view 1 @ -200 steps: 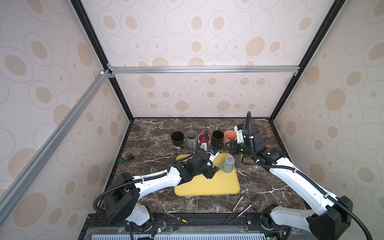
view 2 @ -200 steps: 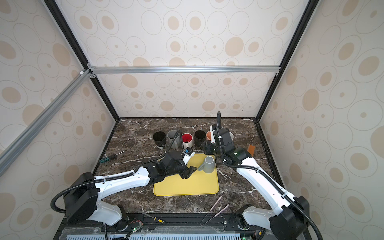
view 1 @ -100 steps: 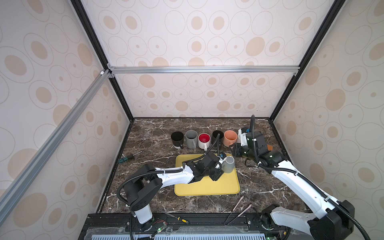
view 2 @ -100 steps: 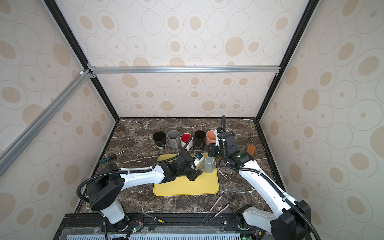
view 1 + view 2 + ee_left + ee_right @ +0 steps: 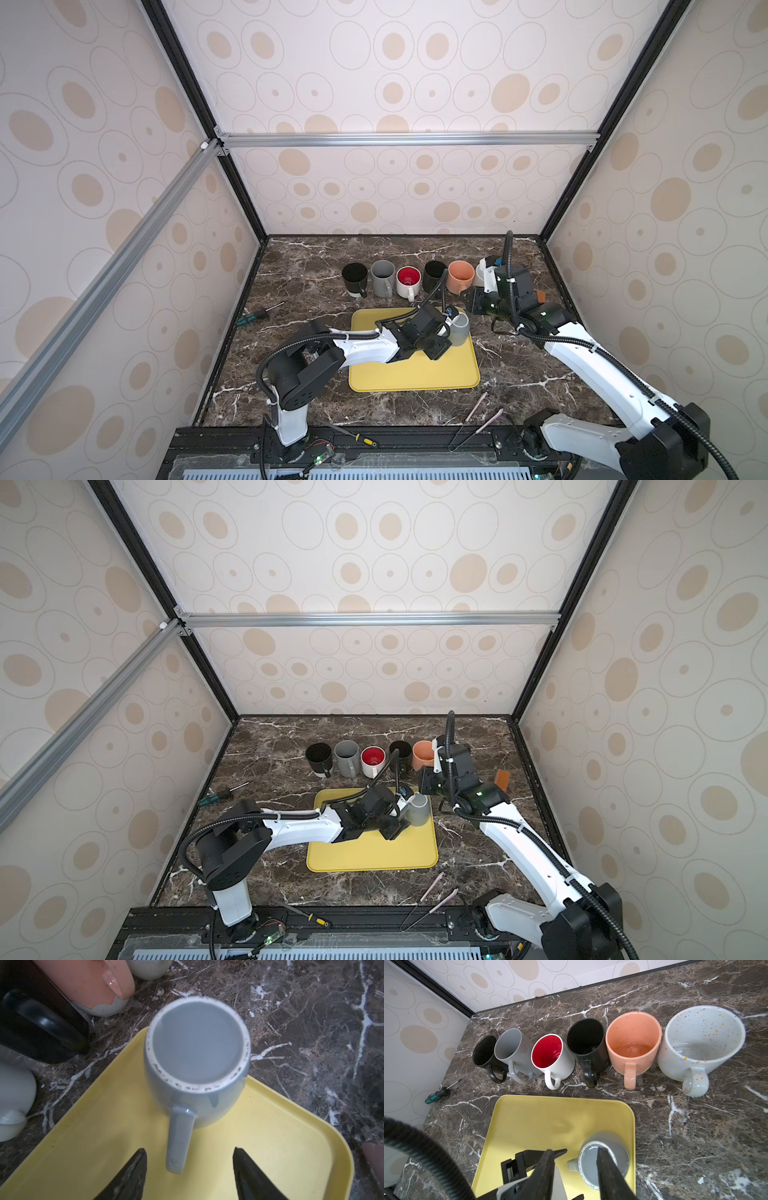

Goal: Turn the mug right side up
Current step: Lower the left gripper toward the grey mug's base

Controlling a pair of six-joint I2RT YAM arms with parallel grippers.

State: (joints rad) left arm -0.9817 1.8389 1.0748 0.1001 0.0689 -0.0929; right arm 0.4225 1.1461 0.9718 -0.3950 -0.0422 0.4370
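Observation:
A grey mug (image 5: 459,330) (image 5: 417,810) stands upside down, base up, at the far right corner of the yellow tray (image 5: 415,374) (image 5: 374,854). In the left wrist view the mug (image 5: 197,1043) points its handle (image 5: 179,1140) toward my left gripper (image 5: 189,1149), which is open with the handle's end between its fingers, untouched. In both top views the left gripper (image 5: 444,332) (image 5: 399,812) sits at the mug's left side. My right gripper (image 5: 576,1149) (image 5: 471,301) (image 5: 426,781) hangs open and empty above the mug (image 5: 588,1161), behind it and to its right.
Several upright mugs line the back: black (image 5: 354,276), grey (image 5: 382,276), white with red inside (image 5: 407,280), black (image 5: 434,274), orange (image 5: 460,275), speckled white (image 5: 699,1043). A screwdriver (image 5: 259,313) lies left of the tray. Tweezers (image 5: 478,411) lie at the front right.
My left gripper has come down to the mug's handle. The right gripper has shifted only slightly. The mug has stayed in place.

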